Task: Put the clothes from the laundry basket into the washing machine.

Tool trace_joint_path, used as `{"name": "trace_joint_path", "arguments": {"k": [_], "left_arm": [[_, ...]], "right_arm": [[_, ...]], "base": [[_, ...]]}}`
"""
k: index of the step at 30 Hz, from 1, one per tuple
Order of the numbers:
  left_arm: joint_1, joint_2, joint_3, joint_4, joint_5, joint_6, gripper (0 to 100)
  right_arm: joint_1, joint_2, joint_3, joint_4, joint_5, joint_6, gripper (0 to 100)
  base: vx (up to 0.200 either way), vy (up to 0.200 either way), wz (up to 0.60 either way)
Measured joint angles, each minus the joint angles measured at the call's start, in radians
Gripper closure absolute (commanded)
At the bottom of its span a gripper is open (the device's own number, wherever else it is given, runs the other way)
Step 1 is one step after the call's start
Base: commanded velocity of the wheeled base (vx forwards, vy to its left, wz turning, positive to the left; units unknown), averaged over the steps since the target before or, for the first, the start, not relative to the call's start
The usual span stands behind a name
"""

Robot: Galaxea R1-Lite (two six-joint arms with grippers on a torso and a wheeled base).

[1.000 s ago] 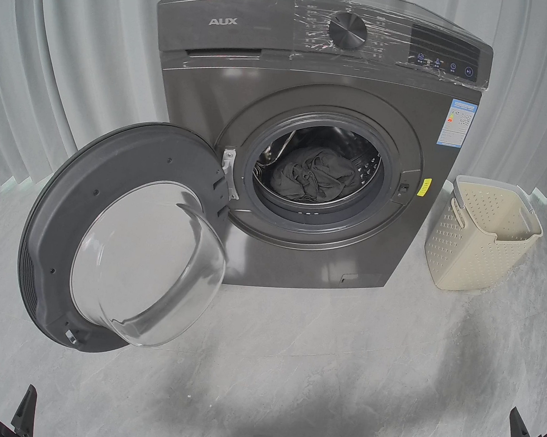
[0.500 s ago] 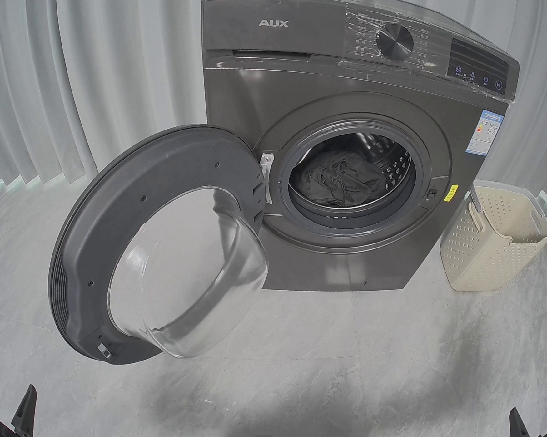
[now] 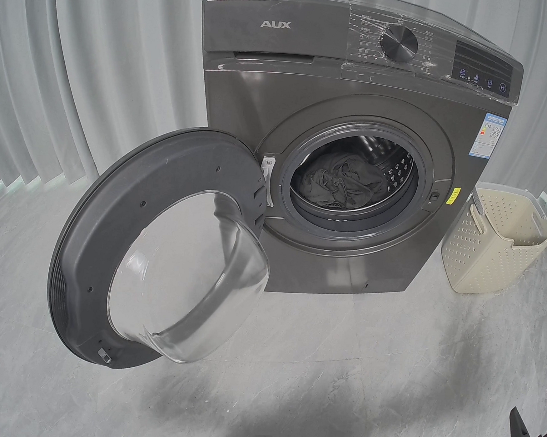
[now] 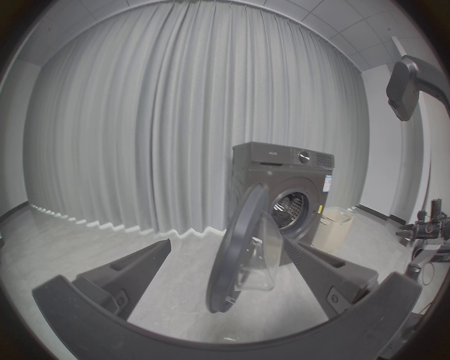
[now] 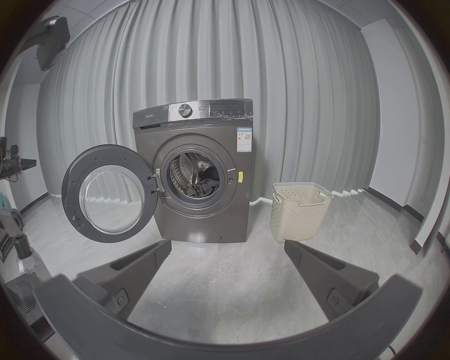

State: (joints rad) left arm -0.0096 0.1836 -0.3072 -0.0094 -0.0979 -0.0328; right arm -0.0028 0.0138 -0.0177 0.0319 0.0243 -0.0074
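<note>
The grey washing machine (image 3: 357,110) stands with its round door (image 3: 158,251) swung wide open to the left. A dark bundle of clothes (image 3: 342,182) lies inside the drum (image 5: 197,176). The cream laundry basket (image 3: 497,240) stands on the floor right of the machine, and I see only its perforated walls inside. My left gripper (image 4: 226,243) is open and holds nothing, low at the left and well short of the door. My right gripper (image 3: 533,405) is open too and holds nothing, low at the right, far from the basket (image 5: 300,208).
The open door (image 4: 239,253) juts out over the floor on the left side. Grey curtains (image 3: 98,58) hang behind the machine. Bare grey floor (image 3: 349,372) lies between the grippers and the machine.
The head view has turned, so the machine now sits further right in the picture. My left gripper has slid toward the picture's left edge, with one finger left showing. The right gripper keeps its place.
</note>
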Motion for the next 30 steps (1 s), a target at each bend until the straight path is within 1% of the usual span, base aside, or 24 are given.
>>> {"name": "trace_joint_path", "arguments": {"k": [4, 6, 10, 15, 21, 27, 30], "left_arm": [[-0.005, 0.141, -0.025, -0.036, -0.077, -0.003, 0], [-0.007, 0.202, -0.028, -0.062, -0.103, -0.004, 0], [-0.009, 0.303, -0.020, -0.154, -0.131, -0.006, 0], [-0.013, 0.360, 0.007, -0.186, -0.141, -0.007, 0], [-0.023, 0.382, 0.009, -0.192, -0.140, -0.006, 0], [-0.026, 0.404, -0.002, -0.195, -0.140, -0.004, 0], [-0.034, 0.427, -0.004, -0.214, -0.141, -0.003, 0]], "right_arm": [[0.000, 0.000, 0.000, 0.000, 0.000, 0.000, 0], [0.000, 0.000, 0.000, 0.000, 0.000, 0.000, 0], [-0.001, 0.000, 0.000, 0.000, -0.001, 0.001, 0], [-0.001, 0.000, 0.000, 0.000, -0.001, 0.001, 0], [-0.003, 0.001, 0.000, 0.000, -0.003, 0.002, 0], [0.000, 0.001, 0.000, 0.000, -0.002, 0.003, 0], [0.000, 0.001, 0.000, 0.000, -0.001, 0.003, 0]], "base": [[0.000, 0.000, 0.00], [0.000, 0.000, 0.00], [0.000, 0.000, 0.00], [0.000, 0.000, 0.00], [0.000, 0.000, 0.60], [0.000, 0.000, 0.00], [0.000, 0.000, 0.00]]}}
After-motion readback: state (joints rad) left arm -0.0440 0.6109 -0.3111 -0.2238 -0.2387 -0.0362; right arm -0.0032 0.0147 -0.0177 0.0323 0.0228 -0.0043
